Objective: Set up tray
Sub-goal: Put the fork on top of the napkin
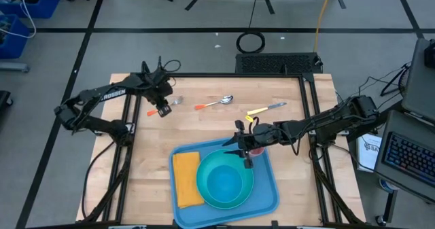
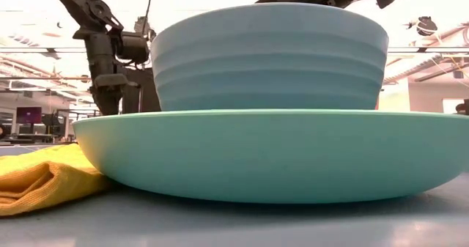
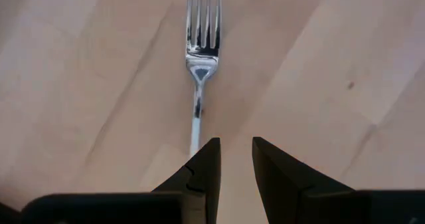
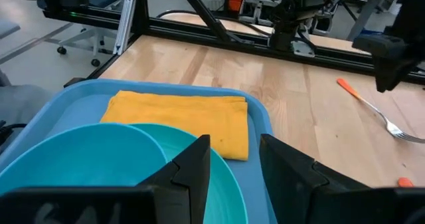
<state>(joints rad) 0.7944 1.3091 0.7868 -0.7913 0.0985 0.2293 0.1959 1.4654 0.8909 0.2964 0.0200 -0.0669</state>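
Tray [image 1: 268, 188] near your desk's [image 1: 204, 130] front edge carries napkin, plate and bowl, so your left hand [image 3: 231, 159], part open and empty, lines up over the fork [image 3: 200, 58] while your right hand [image 4: 234, 159], part open, empty, hovers over the bowl [image 4: 86, 161].

in your low view the bowl [image 2: 270, 56] and plate [image 2: 271, 155] fill the picture and hide nearly all of the desk behind them. in your left wrist view the fork [image 3: 198, 64] handle disappears under the left pincer [image 3: 231, 164] at six o'clock. in your low view the napkin [image 2: 40, 177] is cut at nine o'clock.
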